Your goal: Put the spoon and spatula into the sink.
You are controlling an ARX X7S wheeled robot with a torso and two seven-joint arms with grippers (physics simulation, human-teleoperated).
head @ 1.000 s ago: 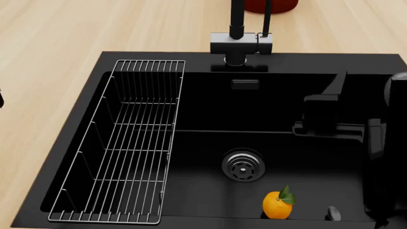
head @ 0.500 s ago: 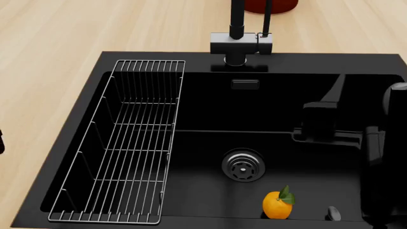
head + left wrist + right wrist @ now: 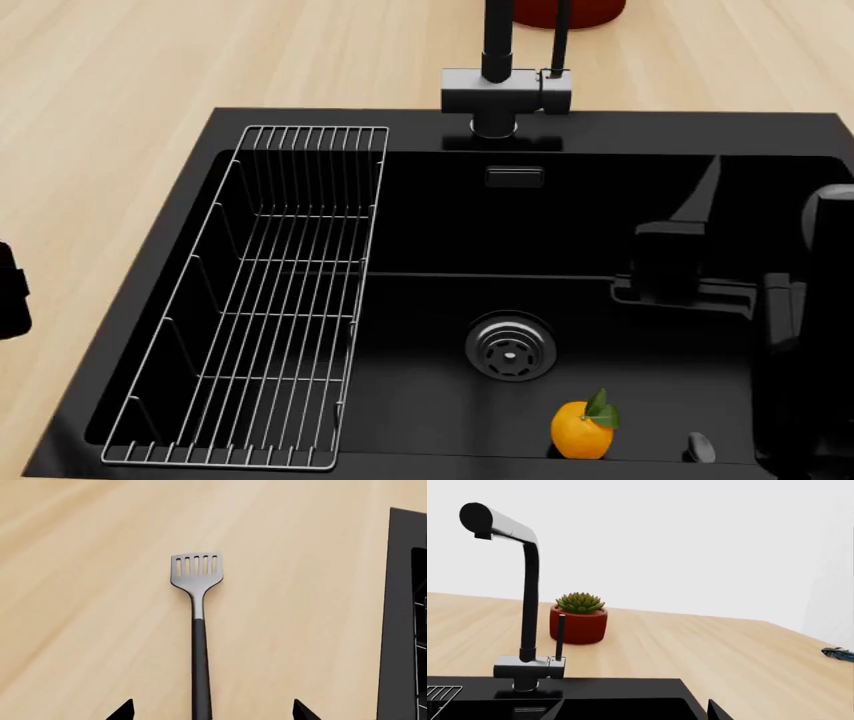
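A: Where is the spatula point(image 3: 197, 630)?

B: In the left wrist view it lies flat on the wooden surface point(image 3: 80, 580), outside the sink point(image 3: 400, 630), whose black edge shows to one side. Its slotted head points away from the camera, and the black handle runs back between the 2 fingertips of the left gripper point(image 3: 212, 711).

A: Are those jaws released?

B: Yes, spread wide on either side of the handle, not touching it.

A: And the spoon point(image 3: 699, 446)?

B: Already down in the basin. In the head view its grey bowl peeks out near the front wall, just beside the orange fruit point(image 3: 583, 428) and right of the drain point(image 3: 510, 346).

A: The right gripper point(image 3: 694, 215)?

B: It hangs over the right part of the basin. Its jaws are parted and hold nothing.

A: Anything else?

B: A wire rack point(image 3: 274, 300) fills the basin's left side, the faucet point(image 3: 505, 90) stands behind, and a potted succulent point(image 3: 580, 616) sits beyond it.
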